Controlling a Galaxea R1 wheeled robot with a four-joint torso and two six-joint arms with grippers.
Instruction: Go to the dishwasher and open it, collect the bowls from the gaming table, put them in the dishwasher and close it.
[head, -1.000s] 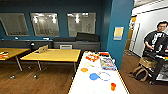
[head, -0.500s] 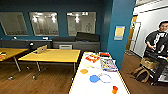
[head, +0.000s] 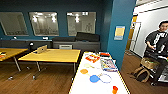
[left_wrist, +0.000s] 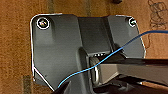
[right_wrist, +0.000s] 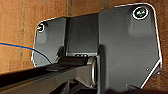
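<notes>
- On the gaming table (head: 82, 86), toward its near end, sit an orange bowl (head: 84, 71) and a blue bowl (head: 94, 78).
- Step, judging: approaching for collection.
- Both grippers' fingers: cannot tell.

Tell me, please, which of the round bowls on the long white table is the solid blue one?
It is the blue bowl, toward the near end of the white table, beside the pale blue-rimmed bowl. The orange bowl lies farther back.

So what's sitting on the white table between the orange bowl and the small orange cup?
In the head view, the blue bowl lies between the orange bowl and orange cup, beside a clear, blue-rimmed dish.
</notes>
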